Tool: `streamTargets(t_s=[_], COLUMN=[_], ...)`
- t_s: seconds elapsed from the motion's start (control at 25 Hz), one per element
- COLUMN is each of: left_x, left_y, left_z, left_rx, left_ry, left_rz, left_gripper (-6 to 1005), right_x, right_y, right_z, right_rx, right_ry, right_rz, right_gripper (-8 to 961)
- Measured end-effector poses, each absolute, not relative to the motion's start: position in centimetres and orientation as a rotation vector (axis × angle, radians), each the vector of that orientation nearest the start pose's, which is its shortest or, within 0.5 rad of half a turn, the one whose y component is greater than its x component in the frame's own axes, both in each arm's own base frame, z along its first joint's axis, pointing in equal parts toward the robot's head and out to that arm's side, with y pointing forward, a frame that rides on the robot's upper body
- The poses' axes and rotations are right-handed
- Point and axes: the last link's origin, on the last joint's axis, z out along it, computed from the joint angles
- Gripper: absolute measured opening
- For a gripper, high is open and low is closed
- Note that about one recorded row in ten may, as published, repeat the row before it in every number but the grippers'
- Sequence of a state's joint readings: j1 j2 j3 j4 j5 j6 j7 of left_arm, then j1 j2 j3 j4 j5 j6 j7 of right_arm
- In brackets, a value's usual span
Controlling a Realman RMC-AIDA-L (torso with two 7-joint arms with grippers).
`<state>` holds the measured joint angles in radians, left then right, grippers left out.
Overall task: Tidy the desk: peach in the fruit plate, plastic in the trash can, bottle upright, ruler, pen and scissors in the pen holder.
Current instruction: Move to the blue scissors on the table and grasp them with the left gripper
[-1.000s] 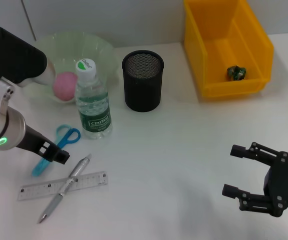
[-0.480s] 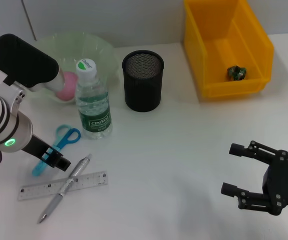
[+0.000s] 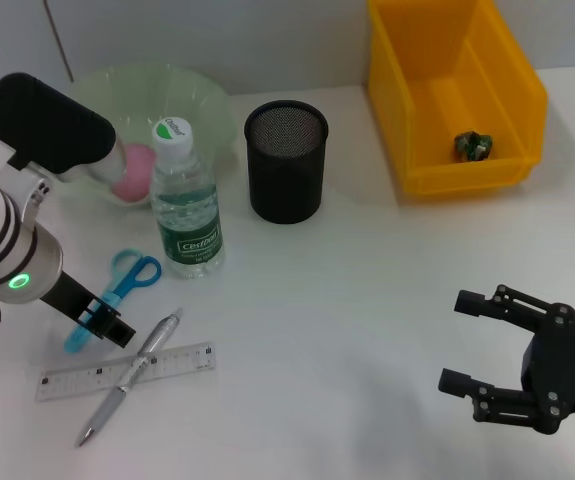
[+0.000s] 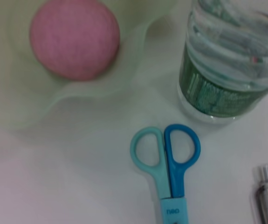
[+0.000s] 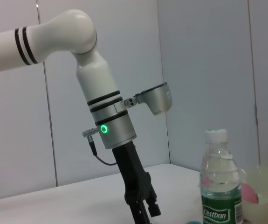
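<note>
Desk: white desk point(image 3: 347, 320) under a pale grey wall, carrying all the things.
Left pincer: my left pincer point(image 3: 107, 325) hangs low over the scissors point(image 3: 117, 285), its tip at their blades; it is spread wide.
Scissors: flat on the desk, handles point(image 4: 165, 148) toward the bottle point(image 3: 185, 200), which stands upright just beside them.
Pen and ruler: the pen point(image 3: 132, 375) lies crossed over the ruler point(image 3: 122, 372), just beside my left pincer.
Fruit plate: pale green plate point(image 3: 202, 100) behind the bottle, with the pink peach point(image 4: 74, 38) inside.
Pen holder: black mesh pen holder point(image 3: 285, 160), upright beside the bottle.
Trash can: yellow bin point(image 3: 452, 90) at the far right, a small green crumpled piece point(image 3: 472, 146) in it.
Right pincer: my right pincer point(image 3: 462, 340) is spread wide, well apart at the near right.
</note>
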<state>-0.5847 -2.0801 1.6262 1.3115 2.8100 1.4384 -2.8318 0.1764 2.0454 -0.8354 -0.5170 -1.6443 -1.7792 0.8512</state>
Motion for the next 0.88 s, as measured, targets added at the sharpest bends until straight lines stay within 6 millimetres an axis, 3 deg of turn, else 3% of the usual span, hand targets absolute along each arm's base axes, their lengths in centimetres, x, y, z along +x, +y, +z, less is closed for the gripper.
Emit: streamTargets(t_s=[0.88], left_x=[-20.3], left_y=[36.4], left_z=[-2.8], left_rx=[-2.338], left_ry=[-0.972], left_rz=[0.733], left_gripper=[723], right_x=[31.5], right_y=[21.4], right_z=[0.1], right_rx=[-2.552], right_ry=[0.326], right_rz=[0.983], right_gripper=[836])
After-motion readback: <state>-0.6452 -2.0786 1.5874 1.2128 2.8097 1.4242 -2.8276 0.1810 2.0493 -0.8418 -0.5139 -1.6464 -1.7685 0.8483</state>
